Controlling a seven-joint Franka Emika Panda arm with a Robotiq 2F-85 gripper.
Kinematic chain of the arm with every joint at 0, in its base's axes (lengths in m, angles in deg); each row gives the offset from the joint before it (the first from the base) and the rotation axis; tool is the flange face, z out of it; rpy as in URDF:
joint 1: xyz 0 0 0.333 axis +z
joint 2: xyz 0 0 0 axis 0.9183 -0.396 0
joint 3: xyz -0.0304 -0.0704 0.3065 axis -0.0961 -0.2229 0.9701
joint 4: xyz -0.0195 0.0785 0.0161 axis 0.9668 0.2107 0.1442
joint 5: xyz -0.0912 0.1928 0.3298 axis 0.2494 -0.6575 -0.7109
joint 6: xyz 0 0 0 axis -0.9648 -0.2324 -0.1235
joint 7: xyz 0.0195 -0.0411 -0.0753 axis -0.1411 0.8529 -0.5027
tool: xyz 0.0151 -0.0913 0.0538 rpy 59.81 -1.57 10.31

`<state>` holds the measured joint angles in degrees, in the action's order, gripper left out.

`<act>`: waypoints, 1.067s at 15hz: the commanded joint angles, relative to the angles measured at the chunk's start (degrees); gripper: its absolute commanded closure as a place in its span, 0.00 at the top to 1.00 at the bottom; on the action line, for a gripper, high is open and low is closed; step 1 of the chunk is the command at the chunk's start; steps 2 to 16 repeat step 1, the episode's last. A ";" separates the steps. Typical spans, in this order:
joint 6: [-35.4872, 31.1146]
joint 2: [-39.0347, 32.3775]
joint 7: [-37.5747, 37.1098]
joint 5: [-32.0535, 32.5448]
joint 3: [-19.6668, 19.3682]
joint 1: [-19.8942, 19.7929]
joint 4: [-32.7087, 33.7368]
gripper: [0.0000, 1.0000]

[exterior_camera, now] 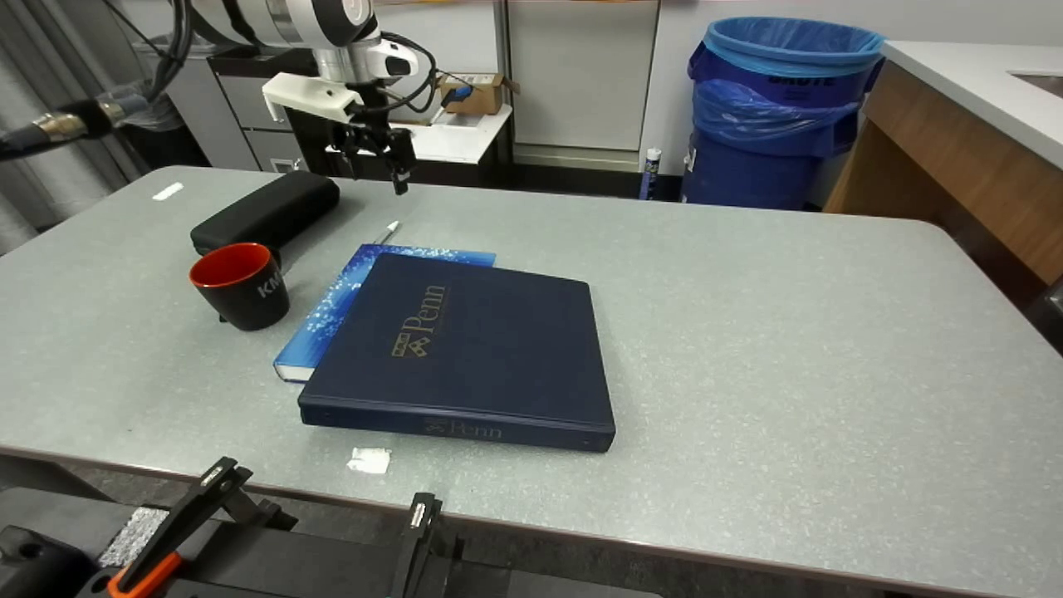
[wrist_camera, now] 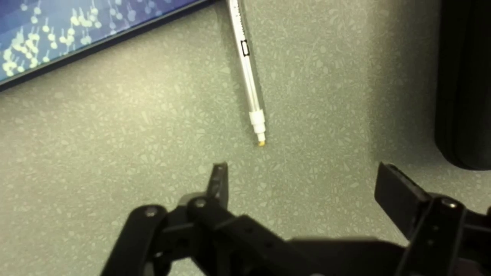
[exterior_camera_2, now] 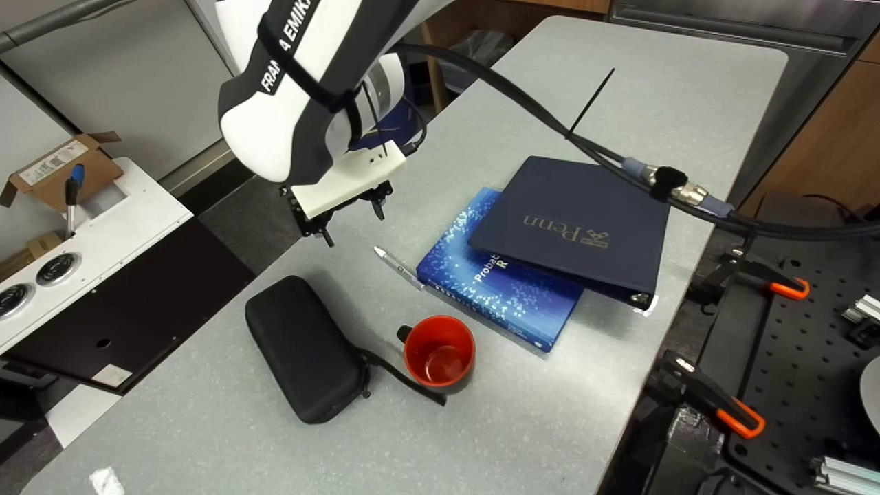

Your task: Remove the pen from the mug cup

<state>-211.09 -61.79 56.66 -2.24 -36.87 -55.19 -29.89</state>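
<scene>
The mug cup [exterior_camera: 253, 295] stands upright on the table, black outside and red inside. In an exterior view I see into the mug cup [exterior_camera_2: 440, 344], and no pen is in it. A slim pen [exterior_camera_2: 400, 267], pale and see-through with a white tip, lies on the table against the blue book. It also shows in an exterior view [exterior_camera: 388, 232] and in the wrist view [wrist_camera: 249, 84]. No dark pen is in view. My gripper [wrist_camera: 301, 166] is open and empty above the table, short of the pen's white tip. It also shows in both exterior views [exterior_camera: 375, 172] [exterior_camera_2: 355, 228].
A black oblong case [exterior_camera_2: 302, 350] lies beside the mug, its strap running by the mug's base. A blue book [exterior_camera_2: 495, 289] lies partly under a dark blue binder [exterior_camera: 473, 349]. The case [wrist_camera: 466, 84] is at the right edge of the wrist view.
</scene>
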 commanded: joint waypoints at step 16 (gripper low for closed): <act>0.13 -0.07 0.19 -0.35 -0.33 0.28 0.15 1.00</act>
